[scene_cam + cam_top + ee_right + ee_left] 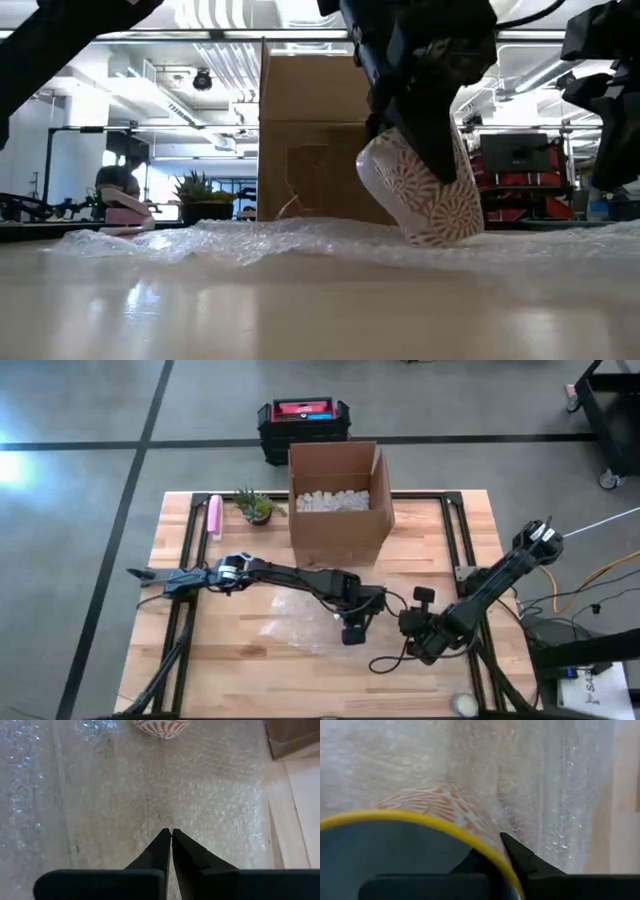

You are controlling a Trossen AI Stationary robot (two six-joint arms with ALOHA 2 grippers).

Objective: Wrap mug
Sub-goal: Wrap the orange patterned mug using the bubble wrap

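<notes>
The left gripper (495, 857) clamps the yellow rim of the mug (425, 195), one finger inside and one outside, holding the patterned cup tilted with its base down on the bubble wrap (250, 240) at mid-table. The mug's grey inside fills the lower left of the left wrist view, with the clear wrap spread beyond it. From above, the left arm reaches from the table's left side across to the centre, its gripper (352, 628) over the wrap (300, 628).

The right gripper (171, 836) hangs just beside, fingers pressed together and holding nothing, pointed down at the same sheet; the mug's base (160, 727) shows at the far edge of its view.

Behind the wrap stands an open box (338, 500) with white filler inside. A small plant (256, 507) and a pink object (213, 515) sit near the table's (250, 610) far left edge.
</notes>
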